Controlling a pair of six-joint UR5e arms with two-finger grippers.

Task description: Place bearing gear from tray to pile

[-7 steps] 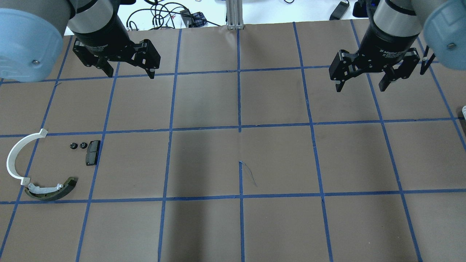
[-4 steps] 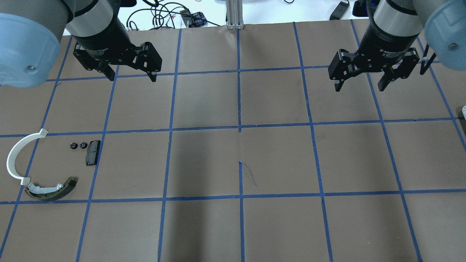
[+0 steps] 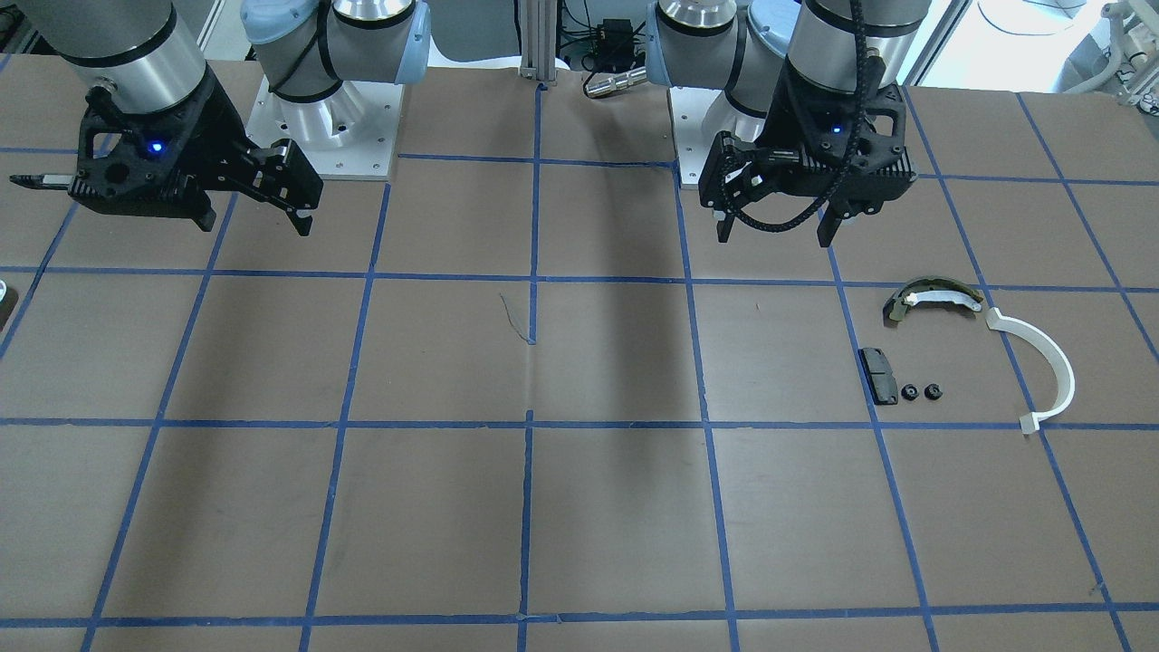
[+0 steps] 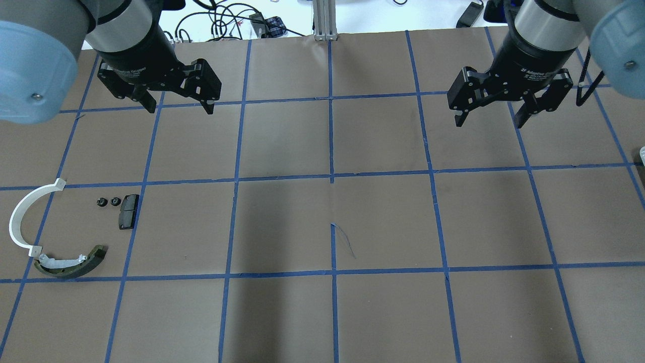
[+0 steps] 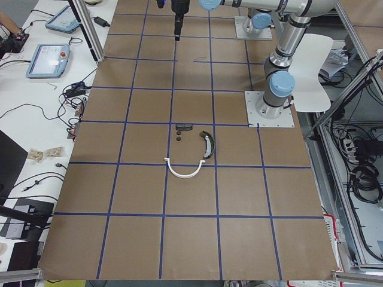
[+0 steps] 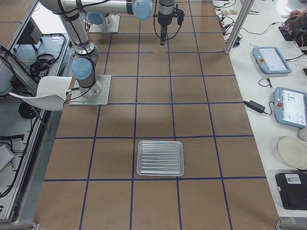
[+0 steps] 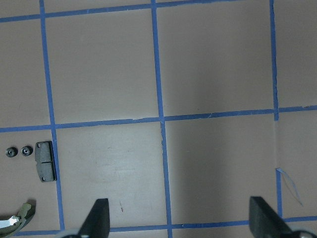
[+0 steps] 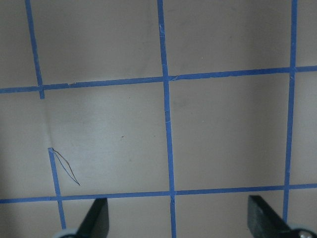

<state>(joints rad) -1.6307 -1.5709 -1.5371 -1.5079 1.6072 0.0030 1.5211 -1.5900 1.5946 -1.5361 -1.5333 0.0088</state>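
Front-facing: left gripper (image 3: 774, 234) and right gripper (image 3: 255, 217) both spread, carrying nothing, up near the base. Two tiny black bearing gears (image 3: 909, 392) sit in the pile (image 3: 933, 290), just beside the brake pad (image 3: 878, 375).

Exterior right: ridged tray (image 6: 160, 157) lies well apart from the arms. Any gear on it is too small to make out.

Likely risk: a tiny gear slips the wide jaws, or rolls on release.

Wrist views: jaw tips show, and in the left one part of the pile.

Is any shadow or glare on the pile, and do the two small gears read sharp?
Overhead: shadow bands fall mid-table, none on the pile; no glare. Left wrist: gears clear but small. Exterior left: they are dots.
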